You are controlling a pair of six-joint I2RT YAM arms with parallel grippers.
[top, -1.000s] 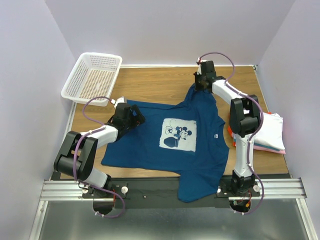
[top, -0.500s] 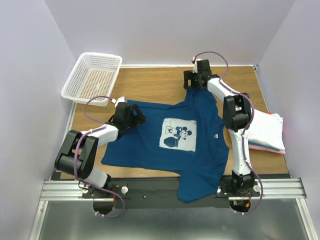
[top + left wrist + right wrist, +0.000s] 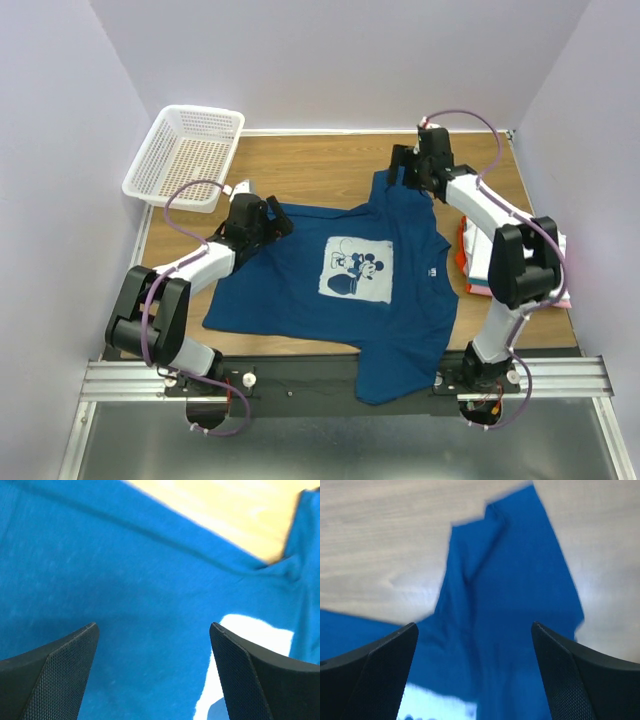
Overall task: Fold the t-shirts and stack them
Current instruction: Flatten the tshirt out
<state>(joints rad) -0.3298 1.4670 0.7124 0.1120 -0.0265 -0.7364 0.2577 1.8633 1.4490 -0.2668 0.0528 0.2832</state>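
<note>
Left gripper (image 3: 152, 627) and right gripper (image 3: 472, 625) hover open and empty above the dark teal-blue Mickey-print t-shirt (image 3: 290, 290), spread mid-table with one part draped over the wooden table's (image 3: 310, 175) near edge. That overhang could skew the fold.

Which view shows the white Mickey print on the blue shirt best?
The top external view: the whole print shows. The left wrist view catches only a white corner; the right wrist view only a blurred white edge.
</note>
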